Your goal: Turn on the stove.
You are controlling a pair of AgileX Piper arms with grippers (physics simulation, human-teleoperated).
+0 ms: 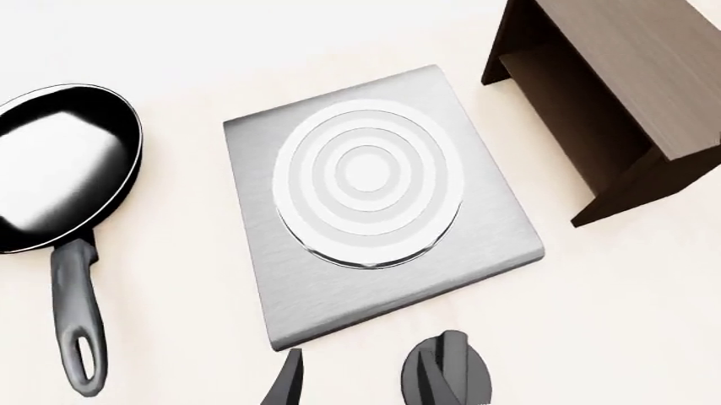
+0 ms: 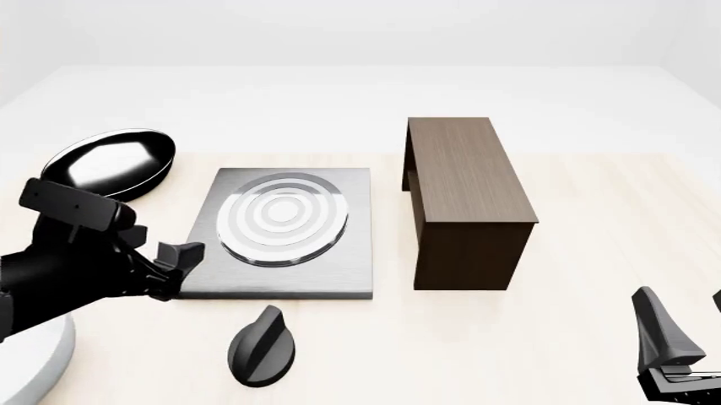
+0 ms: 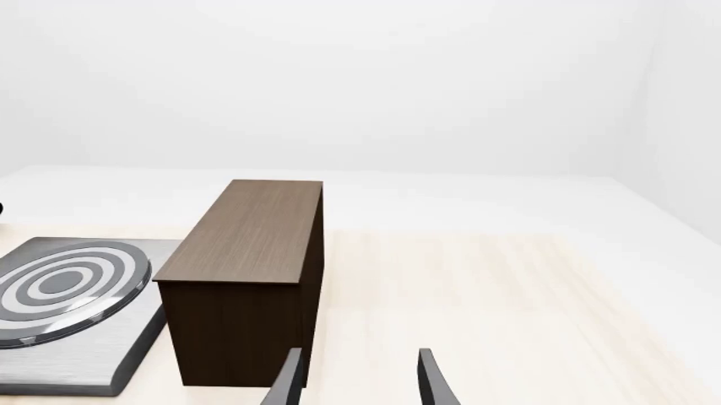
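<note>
Left gripper (image 2: 186,253), spread and empty, hovers beside the stove (image 2: 349,261); closing off-centre could skid the pan's handle aside.

1. Front view: fixed, high on the arms' side, facing forward and down over the table (image 2: 597,211); widest coverage.
2. Left wrist view: close, looking steeply down on the stove (image 1: 377,202), pan (image 1: 62,169) and knob (image 1: 448,371).
3. Right wrist view: low, near level, facing the cabinet (image 3: 242,287).
4. Shared by all three: stove and cabinet.
</note>
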